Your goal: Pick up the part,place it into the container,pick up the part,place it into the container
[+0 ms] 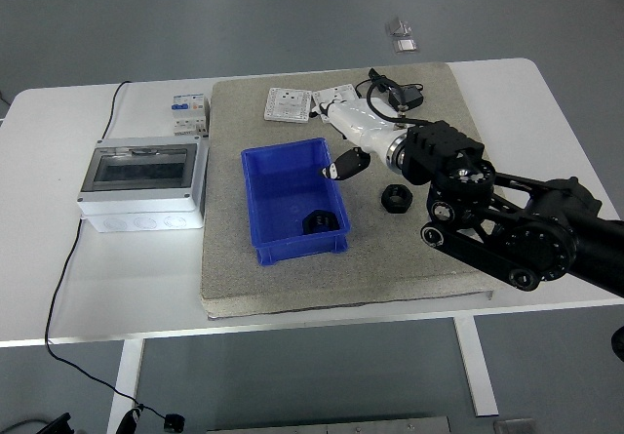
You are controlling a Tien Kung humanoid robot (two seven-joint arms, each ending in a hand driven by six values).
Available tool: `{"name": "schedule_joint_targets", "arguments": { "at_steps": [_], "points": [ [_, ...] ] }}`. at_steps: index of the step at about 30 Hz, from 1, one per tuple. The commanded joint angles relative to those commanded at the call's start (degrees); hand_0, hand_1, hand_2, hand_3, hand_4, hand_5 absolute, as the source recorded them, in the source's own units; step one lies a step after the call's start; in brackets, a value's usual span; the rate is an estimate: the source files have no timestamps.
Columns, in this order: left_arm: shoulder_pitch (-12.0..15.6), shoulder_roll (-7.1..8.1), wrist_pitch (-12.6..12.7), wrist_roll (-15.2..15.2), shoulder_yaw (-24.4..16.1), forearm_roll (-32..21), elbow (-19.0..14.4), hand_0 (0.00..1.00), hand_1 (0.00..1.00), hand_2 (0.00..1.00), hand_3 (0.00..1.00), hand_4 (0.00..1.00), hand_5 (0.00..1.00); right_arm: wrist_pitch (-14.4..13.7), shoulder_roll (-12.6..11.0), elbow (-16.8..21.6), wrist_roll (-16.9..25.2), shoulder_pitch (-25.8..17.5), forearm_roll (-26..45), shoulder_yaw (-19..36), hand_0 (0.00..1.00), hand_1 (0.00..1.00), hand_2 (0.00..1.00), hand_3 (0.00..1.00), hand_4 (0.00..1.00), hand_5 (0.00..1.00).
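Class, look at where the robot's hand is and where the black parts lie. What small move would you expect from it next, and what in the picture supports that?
Probably a short reach right and down to the black nut on the mat. One black part already sits in the blue container, the right hand holds nothing just beside the container's right rim, and the nut lies close by, outside it.

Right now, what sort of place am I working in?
Probably an electrical assembly or test bench: a breaker box and wall socket plates sit by a blue bin on a grey mat over a white table.
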Motion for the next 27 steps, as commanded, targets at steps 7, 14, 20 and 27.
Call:
{"name": "schedule_joint_targets", "arguments": {
  "at_steps": [7, 14, 20, 27],
  "points": [
    [-0.01, -0.19, 0.03, -0.12, -0.07, 0.06, -0.01, 0.685, 0.753, 0.754, 0.843, 0.972, 0.998, 2.58, -1.28, -3.62, -2.15, -3.42, 2.85, 0.55, 0.519, 0.585, 0.881, 0.871, 0.882, 0.332],
    [-0.03, -0.20, -0.06, 0.04, -0.27, 0.37, -0.04, 0.685, 0.752, 0.754, 0.842, 0.972, 0.998, 2.90, -0.04, -7.25, -2.26, -4.59, 3.35, -2.02, 0.522, 0.583, 0.870, 0.870, 0.882, 0.337],
    [-0.07, -0.16, -0.08, 0.01, -0.20, 0.31, -0.04, 0.686, 0.752, 0.753, 0.843, 0.973, 0.998, 3.46, 0.06, -9.01, -2.84, -4.79, 3.00, -3.22, 0.521, 0.580, 0.846, 0.856, 0.883, 0.339],
    [-0.05, -0.14, -0.10, 0.02, -0.22, 0.47, -0.03, 0.686, 0.752, 0.753, 0.842, 0.973, 0.998, 2.88, 0.24, -9.67, -3.32, -4.96, 3.12, -4.68, 0.497, 0.528, 0.747, 0.771, 0.782, 0.260]
  ]
}}
